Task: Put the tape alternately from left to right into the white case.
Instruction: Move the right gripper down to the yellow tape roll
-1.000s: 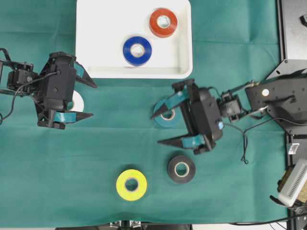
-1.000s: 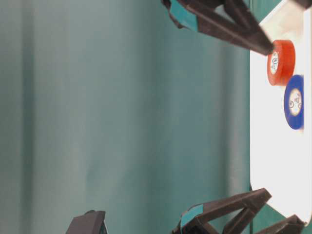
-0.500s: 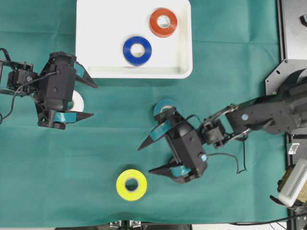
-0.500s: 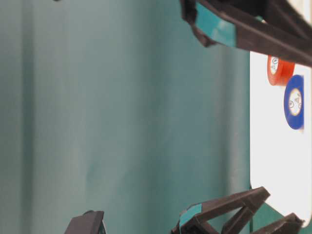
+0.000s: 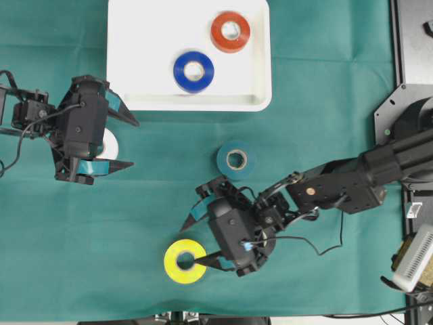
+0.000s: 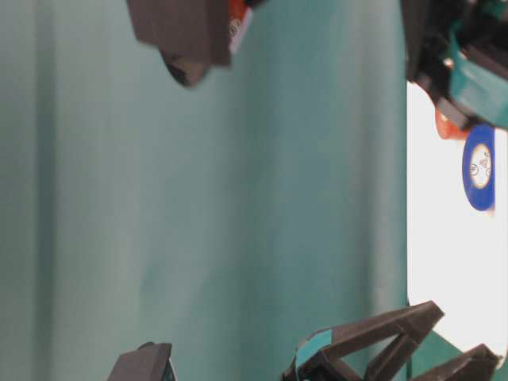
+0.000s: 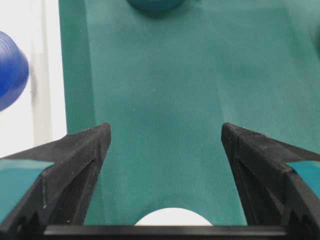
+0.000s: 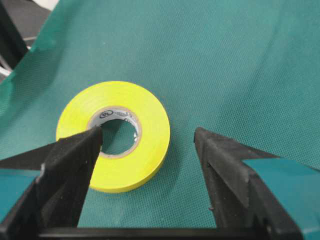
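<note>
Right end effector (image 8: 145,145) wide open, empty, over yellow roll (image 8: 114,135): roll lies flat, offset twd one finger; nearer than left end effector (image 5: 118,139), also open, empty.

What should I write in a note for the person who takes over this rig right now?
Left gripper: open, holding nothing, above the white roll on the cloth, just left of the white case.
Right gripper: open, reaching across to the yellow roll; one finger is over its core, nothing is gripped yet.
Done: the blue roll and the red roll lie flat in the case.
Left: white, yellow and teal roll are on the cloth. The black roll is not visible now; it is probably hidden under the right arm.
</note>
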Controlling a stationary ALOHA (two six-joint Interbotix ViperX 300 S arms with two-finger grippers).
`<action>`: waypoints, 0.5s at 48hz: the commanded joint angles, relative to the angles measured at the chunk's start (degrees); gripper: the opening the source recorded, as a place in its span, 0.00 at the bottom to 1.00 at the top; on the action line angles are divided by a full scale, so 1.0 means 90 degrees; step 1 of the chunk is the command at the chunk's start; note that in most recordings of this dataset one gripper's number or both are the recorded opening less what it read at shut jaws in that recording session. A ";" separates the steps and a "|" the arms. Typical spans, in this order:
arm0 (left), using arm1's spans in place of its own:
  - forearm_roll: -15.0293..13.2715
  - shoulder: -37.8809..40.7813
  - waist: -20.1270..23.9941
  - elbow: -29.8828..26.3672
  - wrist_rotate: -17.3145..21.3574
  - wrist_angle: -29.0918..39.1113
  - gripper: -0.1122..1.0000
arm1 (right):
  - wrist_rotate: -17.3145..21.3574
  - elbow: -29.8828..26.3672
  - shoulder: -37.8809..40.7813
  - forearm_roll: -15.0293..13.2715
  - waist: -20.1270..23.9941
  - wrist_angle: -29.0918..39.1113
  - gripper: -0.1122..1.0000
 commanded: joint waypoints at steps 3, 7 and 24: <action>-0.0020 -0.0039 -0.0049 -0.0059 0.0000 -0.0059 0.79 | 0.0049 -0.0371 0.0098 0.0000 0.0020 0.0322 0.80; -0.0020 -0.0010 -0.0059 -0.0049 0.0000 -0.0059 0.79 | 0.0049 -0.0518 0.0234 0.0000 0.0029 0.0537 0.80; -0.0020 -0.0010 -0.0059 -0.0049 0.0000 -0.0059 0.79 | 0.0059 -0.0869 0.0605 0.0010 0.0029 0.0908 0.80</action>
